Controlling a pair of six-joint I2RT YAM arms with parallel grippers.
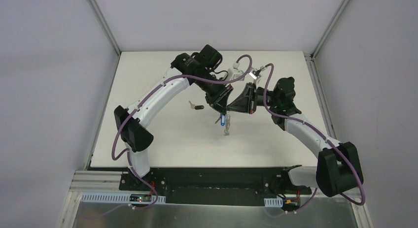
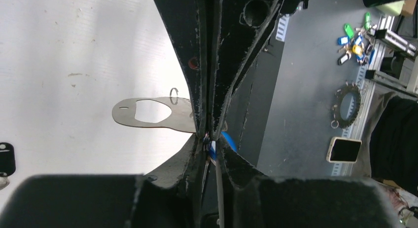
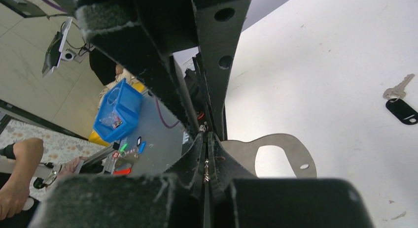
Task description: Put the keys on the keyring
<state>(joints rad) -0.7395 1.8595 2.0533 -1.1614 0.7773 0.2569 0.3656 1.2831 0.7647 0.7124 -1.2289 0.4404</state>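
1. Table (image 1: 162,139): white top. Both arms reach in and meet tip to tip just above frame centre in the top view.
2. Left gripper (image 2: 211,148): jaws all but pressed together, with only a thin slit between them. Blue plastic sits at the tips, so it looks to be pinching the blue-tag key (image 1: 223,120). From above, the tag hangs just below the meeting point.
3. Right gripper (image 3: 206,142): jaws pressed together, a small metal link showing in the seam. The keyring (image 2: 181,114), a flat silvery plate with a large cut-out, juts sideways from these tips. My reading is that it is gripped at its edge.
4. Clips (image 1: 227,131): a short chain dangles beside the blue tag. Whether the blue-tag key is hooked on yet, I cannot tell.
5. Black-head key (image 1: 197,108): lies flat on the table, apart from both grippers and left of the jaws in the top view.
   - Its long axis runs blade upper left to head lower right.
   - It is on the left arm's side, so the left arm is the nearer one to fetch it.
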